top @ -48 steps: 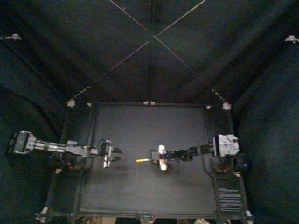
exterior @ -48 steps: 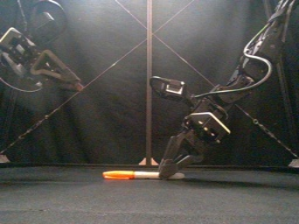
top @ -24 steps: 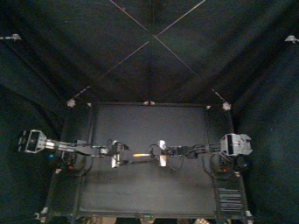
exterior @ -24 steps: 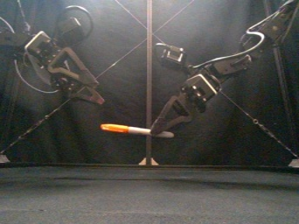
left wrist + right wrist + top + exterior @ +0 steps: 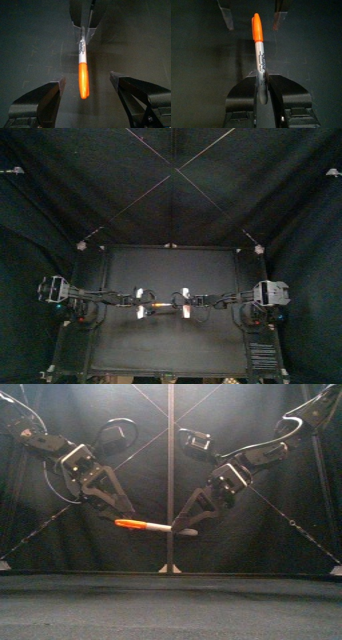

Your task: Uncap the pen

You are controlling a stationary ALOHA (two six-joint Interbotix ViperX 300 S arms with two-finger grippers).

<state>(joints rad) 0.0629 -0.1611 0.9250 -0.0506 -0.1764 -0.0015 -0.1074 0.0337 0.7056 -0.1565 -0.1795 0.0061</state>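
From the top view we see the orange-capped marker pen with a pale grey barrel held level above the middle of the black counter, between the left gripper and the right gripper, which face each other; from the front view we see the pen well clear of the counter, its orange cap pointing toward the left gripper and its barrel end clamped in the right gripper; in the left wrist view the left gripper has its fingers spread wide, the pen lying between them with a gap on each side of the cap, while the right gripper grips the far end; in the right wrist view the right gripper is closed tight on the barrel of the pen, and the cap tip sits between the parted fingers of the left gripper.
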